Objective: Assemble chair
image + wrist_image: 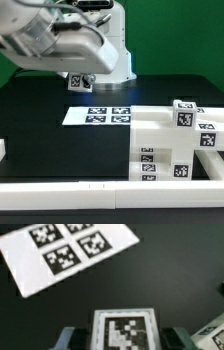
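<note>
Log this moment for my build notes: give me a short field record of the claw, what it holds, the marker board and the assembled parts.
claw: claw, fingers on either side of a small tagged white plastic block, lifted above the black table
claw state: shut on the block
marker board: thin flat white marker board lying on the table, below the claw
assembly: chunky white plastic chair parts with tags, joined together at the exterior view's right
front edge: long plain white border rail

Black tabletop [40, 115], green wall [180, 35] behind, white border rail [60, 192] along the near edge
</note>
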Controlling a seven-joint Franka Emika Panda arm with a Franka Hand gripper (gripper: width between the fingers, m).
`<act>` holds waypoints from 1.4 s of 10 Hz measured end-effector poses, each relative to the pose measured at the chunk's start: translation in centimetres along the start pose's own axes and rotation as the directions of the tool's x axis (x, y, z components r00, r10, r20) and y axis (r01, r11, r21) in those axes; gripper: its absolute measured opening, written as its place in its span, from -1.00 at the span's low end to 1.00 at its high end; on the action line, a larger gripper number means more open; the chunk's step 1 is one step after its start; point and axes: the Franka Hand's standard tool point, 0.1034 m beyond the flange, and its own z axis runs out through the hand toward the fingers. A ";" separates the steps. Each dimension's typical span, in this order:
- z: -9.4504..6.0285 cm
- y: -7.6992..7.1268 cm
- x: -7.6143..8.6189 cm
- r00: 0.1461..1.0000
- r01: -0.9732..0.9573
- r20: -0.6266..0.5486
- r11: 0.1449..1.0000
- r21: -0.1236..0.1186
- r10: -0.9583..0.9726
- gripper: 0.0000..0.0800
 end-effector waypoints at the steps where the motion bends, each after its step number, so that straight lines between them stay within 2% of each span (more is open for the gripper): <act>1: -0.2 -0.3 0.6 0.997 0.007 -0.077 1.000 0.006 -0.006 -0.29; 2: -0.4 -0.7 0.5 0.992 0.016 -0.124 1.000 0.006 -0.015 -0.29; 3: -0.9 -1.9 0.8 0.974 0.041 -0.220 0.997 -0.065 -0.054 -0.29; 4: -1.9 -4.9 0.0 0.940 0.104 -0.312 0.988 -0.116 -0.135 -0.29; 5: -2.4 -7.8 -0.9 0.883 0.162 -0.422 0.977 -0.137 -0.206 -0.29; 6: -1.8 -9.5 -1.7 0.821 0.207 -0.511 0.967 -0.150 -0.255 -0.29; 7: -1.5 -10.4 -2.1 0.788 0.230 -0.545 0.958 -0.169 -0.286 -0.29; 8: -1.8 -10.9 -1.7 0.732 0.241 -0.617 0.956 -0.164 -0.290 -0.29; 10: -1.4 -11.3 -1.6 0.635 0.251 -0.717 0.955 -0.160 -0.287 -0.29; 11: -0.3 -12.8 -2.3 0.585 0.242 -0.759 0.955 -0.171 -0.285 -0.29; 13: 2.0 -16.5 -3.9 0.513 0.287 -0.784 0.931 -0.225 -0.348 -0.29; 14: 3.2 -18.0 -4.4 0.472 0.307 -0.801 0.921 -0.242 -0.368 -0.29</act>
